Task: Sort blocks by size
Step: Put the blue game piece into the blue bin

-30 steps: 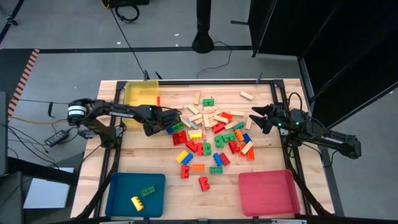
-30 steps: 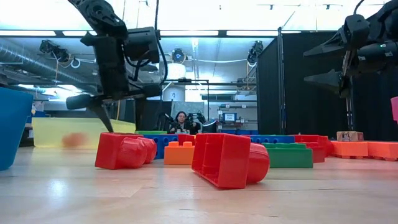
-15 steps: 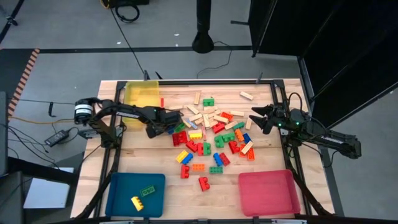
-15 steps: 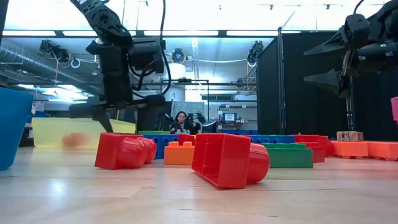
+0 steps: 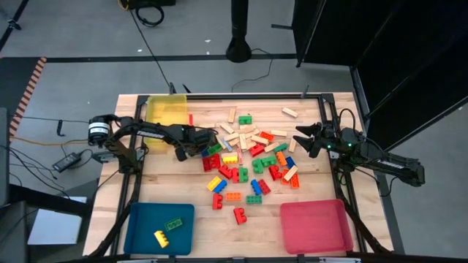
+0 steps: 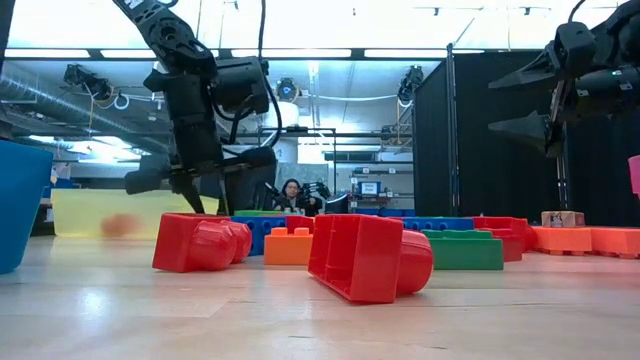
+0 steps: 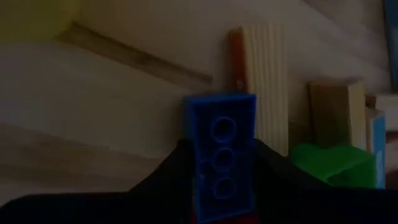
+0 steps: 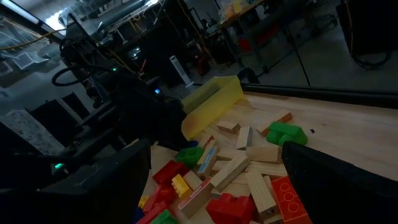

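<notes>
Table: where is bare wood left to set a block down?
Free: the strip between the blue tray and pink tray, and between the yellow tray and the blue tray. Crowded: the block pile mid-table.

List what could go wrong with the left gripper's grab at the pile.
1. The left gripper is closing around a blue brick that lies close beside a wooden bar and a green brick; the fingers could nudge or snag those.
2. Seen from the wrist, the brick sits squarely between the fingers, but it might twist or slip when lifted.
</notes>
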You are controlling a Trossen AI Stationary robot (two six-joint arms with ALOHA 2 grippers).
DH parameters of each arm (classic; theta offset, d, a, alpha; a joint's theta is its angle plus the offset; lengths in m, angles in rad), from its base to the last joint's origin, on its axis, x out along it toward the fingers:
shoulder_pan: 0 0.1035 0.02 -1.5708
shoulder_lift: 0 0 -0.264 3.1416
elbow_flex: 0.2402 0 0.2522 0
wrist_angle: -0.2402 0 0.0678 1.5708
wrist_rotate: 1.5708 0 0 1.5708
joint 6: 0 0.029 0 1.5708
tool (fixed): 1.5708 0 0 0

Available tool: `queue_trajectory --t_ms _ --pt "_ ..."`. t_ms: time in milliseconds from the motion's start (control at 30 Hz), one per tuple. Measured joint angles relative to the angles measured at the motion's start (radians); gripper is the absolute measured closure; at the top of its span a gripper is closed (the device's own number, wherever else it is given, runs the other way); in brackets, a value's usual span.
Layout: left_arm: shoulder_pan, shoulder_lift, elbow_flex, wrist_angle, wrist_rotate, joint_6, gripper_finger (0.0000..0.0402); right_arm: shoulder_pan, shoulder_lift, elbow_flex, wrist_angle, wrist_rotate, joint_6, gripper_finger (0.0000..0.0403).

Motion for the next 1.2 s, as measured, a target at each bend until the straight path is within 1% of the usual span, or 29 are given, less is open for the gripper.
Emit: queue_trajectory --t_ms 67,167,300,400,500,633,700,833,933,1033,1200 --pt "-0.001 -0.018 -0.001 -0.002 0.029 0.016 0.0289 0.0 0.0 0.0 0.0 0.0 0.0 0.0029" --pt "-0.003 -0.065 0.003 -0.018 0.039 0.027 0.0289 0.0 0.0 0.0 0.0 -0.001 0.0 0.0029" --pt "-0.001 -0.154 0.006 -0.029 0.038 0.056 0.0289 0.0 0.0 0.0 0.0 -0.001 0.004 0.0029" --pt "-0.002 -0.233 0.006 -0.02 0.056 0.106 0.0289 0.0 0.0 0.0 0.0 -0.001 0.027 0.0029" --pt "-0.006 -0.319 0.006 0.011 0.118 0.222 0.0289 0.0 0.0 0.0 0.004 0.0 0.045 0.0029" --pt "-0.022 -0.441 0.006 0.088 0.269 0.389 0.0289 0.0 0.0 0.0 0.012 0.001 0.056 0.0029" --pt "-0.046 -0.494 0.007 0.122 0.328 0.458 0.0289 0.0 0.0 0.0 0.017 0.001 0.062 0.0029" --pt "-0.131 -0.582 0.008 0.197 0.438 0.591 0.0289 0.0 0.0 0.0 0.024 0.001 0.075 0.0029" --pt "-0.241 -0.61 0.009 0.227 0.498 0.663 0.0289 0.0 0.0 0.0 0.024 0.002 0.082 0.0029" --pt "-0.36 -0.612 0.009 0.206 0.488 0.687 0.0289 0.0 0.001 0.0 0.024 0.003 0.115 0.0029" --pt "-0.566 -0.559 0.008 0.123 0.414 0.705 0.0289 0.0 0.004 0.0 0.022 0.004 0.172 0.0029"
